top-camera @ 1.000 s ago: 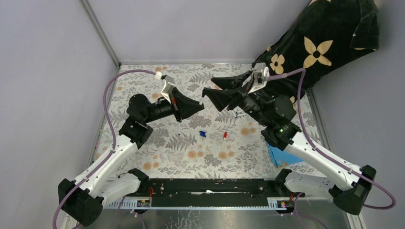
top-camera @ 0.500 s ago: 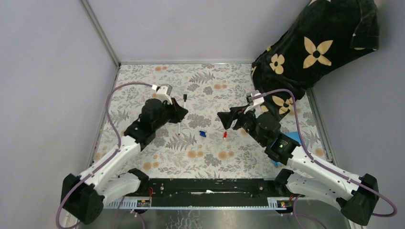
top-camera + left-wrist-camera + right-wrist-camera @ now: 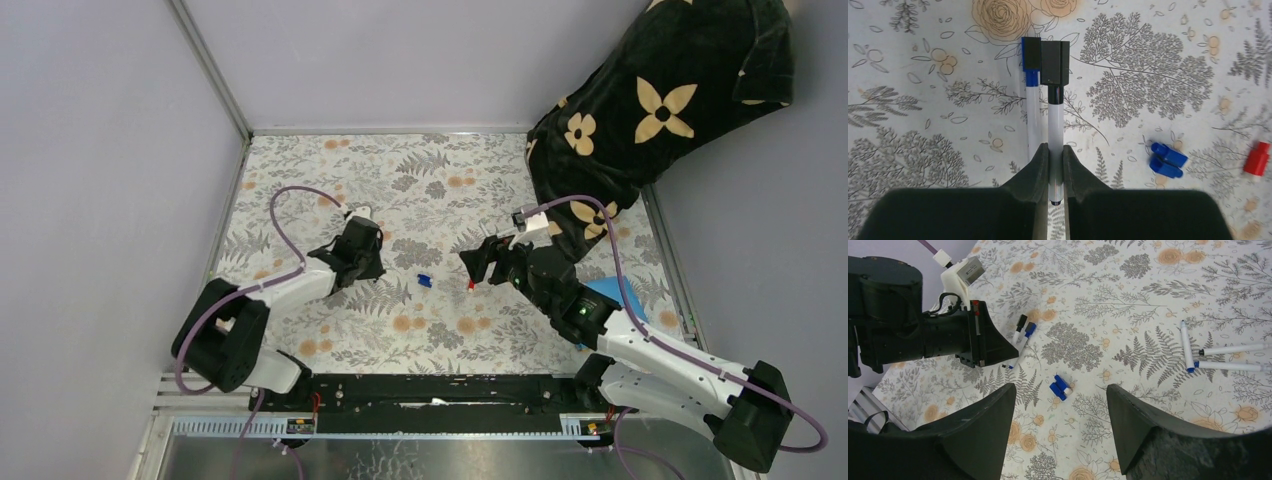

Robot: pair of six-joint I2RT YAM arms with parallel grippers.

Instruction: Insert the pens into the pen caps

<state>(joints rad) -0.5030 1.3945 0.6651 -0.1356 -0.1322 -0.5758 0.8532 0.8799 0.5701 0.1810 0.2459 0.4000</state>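
Observation:
My left gripper (image 3: 1055,150) is shut on the white barrel of a pen (image 3: 1055,122) that wears a black cap (image 3: 1055,62). Beside it on the table lies a second pen (image 3: 1032,107) with a blue cap. A pair of blue pen caps (image 3: 1166,160) and a red cap (image 3: 1257,159) lie to the right. In the right wrist view my right gripper (image 3: 1060,387) hangs open above the blue caps (image 3: 1060,388), nothing between its fingers (image 3: 985,425). Three more pens (image 3: 1186,346) lie at the right. From above, the left gripper (image 3: 368,265) and right gripper (image 3: 478,262) flank the blue cap (image 3: 424,281) and red cap (image 3: 470,285).
A dark cloth with yellow flowers (image 3: 660,100) drapes over the back right corner. A blue cloth (image 3: 605,295) lies under the right arm. Grey walls enclose the floral-patterned table (image 3: 440,330) on the left, back and right.
Both arms have come down from a raised pose toward the table. The left gripper has pulled back and lowered with its pen. The right gripper has dropped over the caps and opened a little wider.

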